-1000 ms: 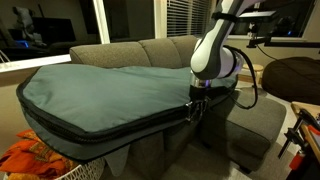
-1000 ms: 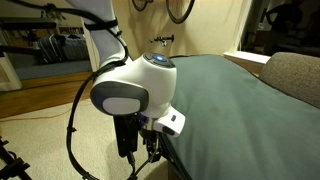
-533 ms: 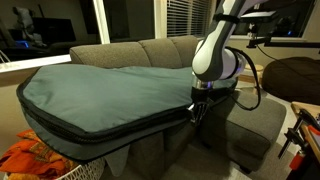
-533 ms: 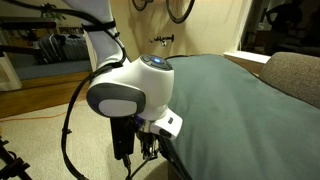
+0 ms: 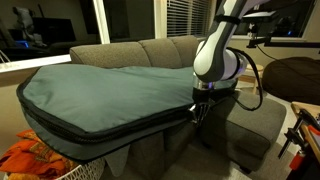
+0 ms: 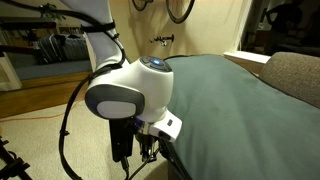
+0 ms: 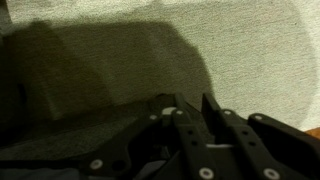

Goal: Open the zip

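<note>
A huge teal-green padded bag (image 5: 100,90) lies across the grey sofa; it also shows in an exterior view (image 6: 240,100). Its zip (image 5: 110,128), a dark line with black trim, runs along the bag's front side edge. My gripper (image 5: 198,112) hangs at the bag's end right at the zip line, and it shows below the white wrist in an exterior view (image 6: 145,160). In the wrist view my gripper (image 7: 196,103) has its dark fingers drawn close together against grey fabric. No zip pull shows between them.
The grey sofa (image 5: 150,50) carries the bag, with a seat section (image 5: 255,120) beside the arm. Orange cloth (image 5: 30,160) lies at the lower corner. A brown cushion (image 5: 290,75) sits behind the arm. A robot cable (image 6: 70,130) loops beside the wrist.
The wrist and gripper have shifted a little along the bag's edge, toward the bag's end. The bag has not visibly moved.
</note>
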